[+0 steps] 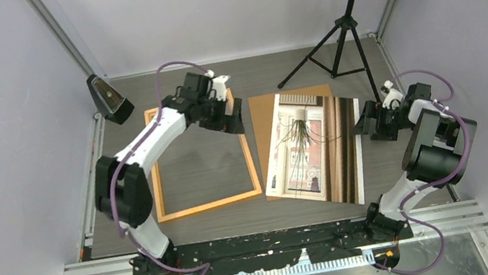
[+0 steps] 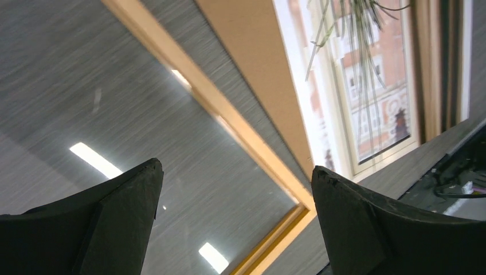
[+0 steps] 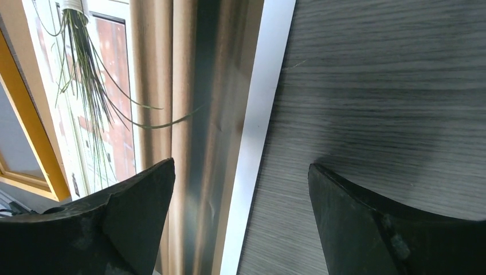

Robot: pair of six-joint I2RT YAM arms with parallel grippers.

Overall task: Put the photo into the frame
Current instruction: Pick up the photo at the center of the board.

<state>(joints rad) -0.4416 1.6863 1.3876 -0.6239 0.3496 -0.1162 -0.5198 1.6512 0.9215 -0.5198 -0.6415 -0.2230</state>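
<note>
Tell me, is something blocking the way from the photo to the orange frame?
Nothing tall lies on the table between them: only the edge of the flat brown board under the photo and a bare strip separate the photo from the frame. But the left hand, open, hangs above the frame's far right corner, with its arm across the far side, so it may need to move away.

The rectangular paper window-and-plant photo [image 1: 312,148] is lying face-up just beside the right hand [image 1: 369,122]; the thin orange wooden rectangular frame [image 1: 211,205] is lying flat under the left hand [image 1: 231,120].
</note>
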